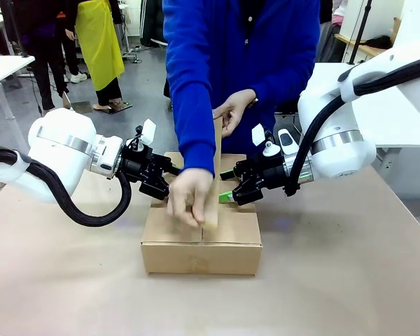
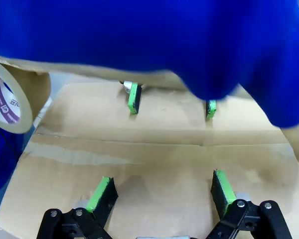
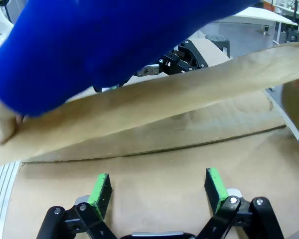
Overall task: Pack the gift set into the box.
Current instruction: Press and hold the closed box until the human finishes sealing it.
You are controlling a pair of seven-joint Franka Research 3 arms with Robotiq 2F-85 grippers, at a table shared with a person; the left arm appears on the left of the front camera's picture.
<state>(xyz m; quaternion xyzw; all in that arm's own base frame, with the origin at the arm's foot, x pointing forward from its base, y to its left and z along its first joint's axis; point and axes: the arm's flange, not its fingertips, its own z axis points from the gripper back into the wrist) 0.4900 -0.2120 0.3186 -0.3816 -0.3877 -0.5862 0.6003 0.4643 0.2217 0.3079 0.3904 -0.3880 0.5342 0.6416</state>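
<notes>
Box [image 1: 201, 246]: on the table [image 1: 350, 280], flaps shut, between both grippers.
Left gripper [image 1: 169, 180]: jaws spread, empty, pads on the box top.
Right gripper [image 1: 228, 186]: jaws spread, empty, opposite.
Tape strip [image 3: 154, 107]: stretched above the seam by the person's hands [image 1: 190, 197].

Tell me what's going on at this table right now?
A person in a blue top is taping the box shut. One hand holds the end of a strip of brown tape above the centre seam while the other hand holds the strip up, taut. The left claw and right claw, both open, rest on the closed flaps from either side. A tape roll appears in the left wrist view.
</notes>
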